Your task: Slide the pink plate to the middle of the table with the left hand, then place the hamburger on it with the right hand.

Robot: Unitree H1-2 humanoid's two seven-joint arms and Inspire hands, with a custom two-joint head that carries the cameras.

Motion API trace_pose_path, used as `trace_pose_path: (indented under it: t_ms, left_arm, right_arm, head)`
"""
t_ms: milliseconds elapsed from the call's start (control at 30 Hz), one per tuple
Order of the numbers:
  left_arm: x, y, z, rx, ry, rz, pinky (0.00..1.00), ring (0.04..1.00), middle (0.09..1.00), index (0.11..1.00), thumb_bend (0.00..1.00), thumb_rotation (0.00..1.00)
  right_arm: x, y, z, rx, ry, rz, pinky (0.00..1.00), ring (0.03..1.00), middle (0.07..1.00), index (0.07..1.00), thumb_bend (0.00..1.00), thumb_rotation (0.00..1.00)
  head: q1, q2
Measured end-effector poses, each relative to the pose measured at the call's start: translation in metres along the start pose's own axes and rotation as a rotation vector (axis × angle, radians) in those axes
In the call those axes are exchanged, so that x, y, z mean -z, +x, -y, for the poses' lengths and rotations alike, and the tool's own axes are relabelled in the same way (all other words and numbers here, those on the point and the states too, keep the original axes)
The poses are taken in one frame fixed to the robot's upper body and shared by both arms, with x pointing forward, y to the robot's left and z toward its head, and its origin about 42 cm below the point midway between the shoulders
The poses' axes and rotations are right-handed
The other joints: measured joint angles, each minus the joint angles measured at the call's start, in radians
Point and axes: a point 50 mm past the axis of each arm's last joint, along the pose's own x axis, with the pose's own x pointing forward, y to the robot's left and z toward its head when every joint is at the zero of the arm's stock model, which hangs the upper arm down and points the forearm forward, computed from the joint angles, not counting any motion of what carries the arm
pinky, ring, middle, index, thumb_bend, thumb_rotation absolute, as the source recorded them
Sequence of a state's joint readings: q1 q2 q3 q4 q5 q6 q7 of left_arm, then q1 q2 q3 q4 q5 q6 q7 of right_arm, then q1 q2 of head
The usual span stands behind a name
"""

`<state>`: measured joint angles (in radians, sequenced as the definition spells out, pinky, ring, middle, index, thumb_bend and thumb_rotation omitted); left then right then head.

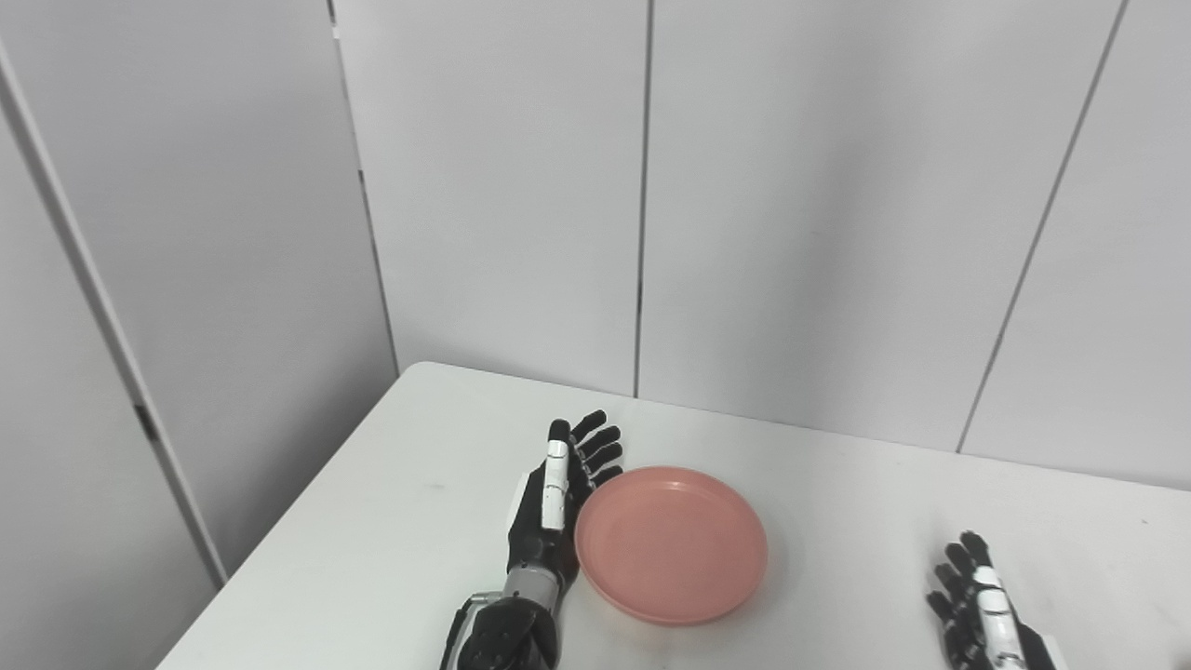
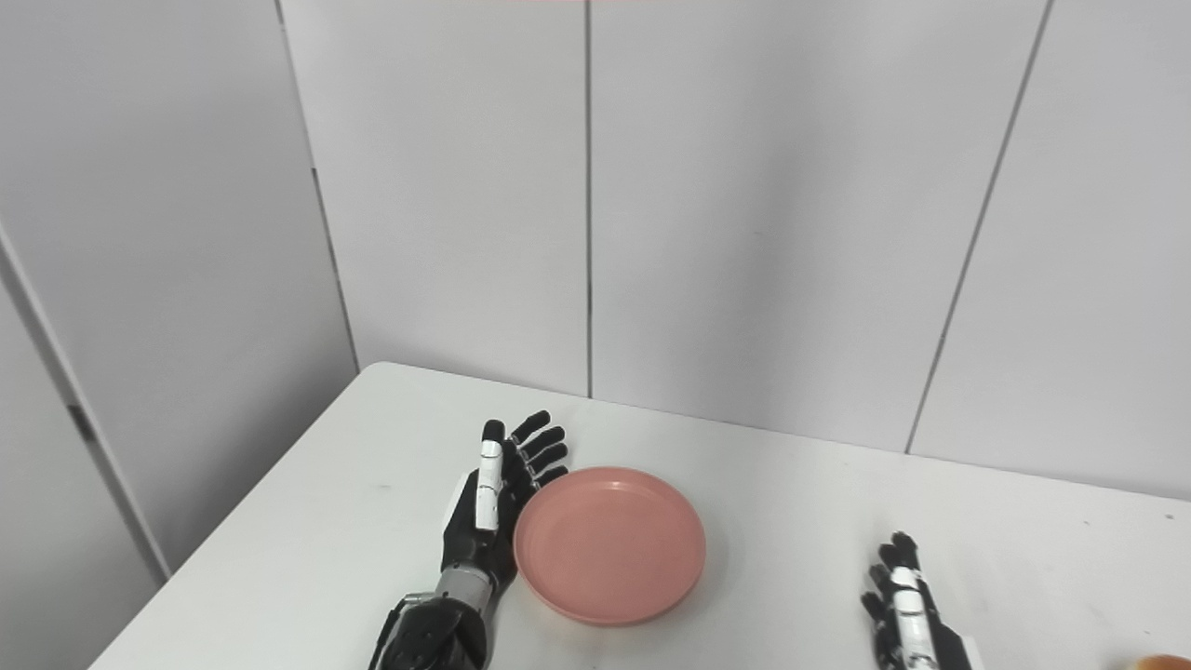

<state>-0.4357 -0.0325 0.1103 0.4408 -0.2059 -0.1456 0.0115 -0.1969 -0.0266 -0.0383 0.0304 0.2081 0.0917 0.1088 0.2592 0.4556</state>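
- Pink plate flat on the white counter, nearer the front edge than the back, left of the counter's middle.
- Left robot hand edge-on against the plate's left rim, fingers straight and slightly spread, holding nothing.
- Right robot hand low at the front edge, well apart from the plate on its right, fingers extended, nothing in its grasp; lower part cut off by the frame.
- Hamburger just a sliver at the counter's front right corner, beyond the right robot hand.
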Motion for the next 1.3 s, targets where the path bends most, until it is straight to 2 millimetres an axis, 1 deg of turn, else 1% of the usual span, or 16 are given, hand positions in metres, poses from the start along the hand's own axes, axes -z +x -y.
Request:
trace_pose_path:
  t_ms: [67,133,267,367,467,600,667,767,867,933,1000,1067,1167,1200,1233,1300]
  left_arm:
    - [0.002,-0.006,0.007,0.013,-0.001,-0.001,0.85,0.864,0.841,0.825,0.82,1.00]
    - [0.004,-0.011,0.013,0.035,0.001,-0.003,0.86,0.869,0.849,0.835,0.82,1.00]
    - [0.005,-0.020,0.024,0.062,-0.016,-0.002,0.87,0.875,0.861,0.845,0.81,1.00]
    - [0.007,-0.028,0.031,0.082,-0.017,-0.015,0.88,0.883,0.873,0.859,0.81,1.00]
    - [0.008,-0.035,0.039,0.105,-0.004,-0.022,0.89,0.896,0.890,0.880,0.80,1.00]
    - [0.010,-0.045,0.048,0.116,-0.006,-0.026,0.89,0.907,0.904,0.886,0.80,1.00]
    - [0.011,-0.048,0.051,0.120,-0.010,-0.035,0.92,0.928,0.921,0.895,0.82,1.00]
    - [0.011,-0.055,0.053,0.133,-0.016,-0.045,0.94,0.941,0.936,0.915,0.82,1.00]
    - [0.013,-0.057,0.057,0.158,-0.012,-0.043,0.94,0.944,0.944,0.924,0.80,1.00]
    - [0.014,-0.056,0.059,0.168,-0.007,-0.042,0.94,0.946,0.946,0.925,0.80,1.00]
    - [0.015,-0.056,0.061,0.174,-0.002,-0.036,0.93,0.947,0.950,0.923,0.82,1.00]
    - [0.016,-0.055,0.063,0.179,0.005,-0.032,0.93,0.946,0.947,0.922,0.82,1.00]
    - [0.017,-0.054,0.065,0.179,0.001,-0.031,0.93,0.942,0.941,0.920,0.80,1.00]
    - [0.017,-0.054,0.065,0.178,0.002,-0.031,0.93,0.942,0.941,0.920,0.80,1.00]
    - [0.017,-0.054,0.066,0.177,0.005,-0.031,0.94,0.946,0.945,0.925,0.78,1.00]
    - [0.018,-0.054,0.068,0.180,0.009,-0.032,0.95,0.950,0.952,0.933,0.76,1.00]
  right_arm:
    - [0.000,0.001,-0.002,-0.003,0.006,0.003,1.00,1.000,1.000,1.000,0.59,0.87]
    - [0.001,0.004,-0.006,-0.005,0.004,0.010,1.00,1.000,1.000,1.000,0.57,0.87]
    - [0.000,0.003,-0.012,0.001,-0.038,0.028,1.00,0.999,1.000,1.000,0.53,0.90]
    - [-0.004,0.003,-0.019,0.007,-0.058,0.042,1.00,0.999,1.000,1.000,0.53,0.91]
    - [-0.003,0.003,-0.023,0.008,-0.066,0.043,1.00,0.992,0.999,1.000,0.56,0.93]
    - [-0.004,0.005,-0.027,0.032,-0.111,0.046,1.00,0.995,1.000,1.000,0.58,0.95]
    - [-0.005,0.006,-0.028,0.029,-0.105,0.051,1.00,1.000,1.000,1.000,0.57,0.92]
    - [-0.009,0.009,-0.028,0.033,-0.098,0.065,1.00,1.000,0.995,1.000,0.58,0.92]
    - [-0.015,0.016,-0.026,0.054,-0.118,0.097,1.00,1.000,0.982,0.987,0.64,0.92]
    - [-0.022,0.020,-0.021,0.062,-0.144,0.131,1.00,0.999,0.976,0.980,0.66,0.91]
    - [-0.027,0.024,-0.013,0.059,-0.179,0.156,1.00,0.972,0.943,0.950,0.66,0.82]
    - [-0.033,0.030,0.003,0.056,-0.252,0.164,0.99,0.939,0.914,0.924,0.69,0.75]
    - [-0.056,0.032,0.037,0.054,-0.381,0.190,0.91,0.889,0.883,0.900,0.70,0.59]
    - [-0.065,0.030,0.047,0.058,-0.412,0.205,0.91,0.889,0.883,0.900,0.70,0.59]
    - [-0.074,0.029,0.055,0.064,-0.447,0.219,0.84,0.857,0.869,0.887,0.70,0.55]
    - [-0.092,0.025,0.066,0.072,-0.546,0.236,0.79,0.835,0.855,0.875,0.69,0.52]
  head:
    - [-0.031,0.006]
    - [-0.098,0.017]
    - [-0.158,0.035]
    - [-0.179,0.044]
    - [-0.256,0.072]
    - [-0.293,0.084]
    - [-0.324,0.107]
    - [-0.330,0.113]
    - [-0.337,0.115]
    - [-0.336,0.115]
    - [-0.334,0.114]
    - [-0.336,0.110]
    - [-0.341,0.107]
    - [-0.341,0.107]
    - [-0.342,0.104]
    - [-0.342,0.104]
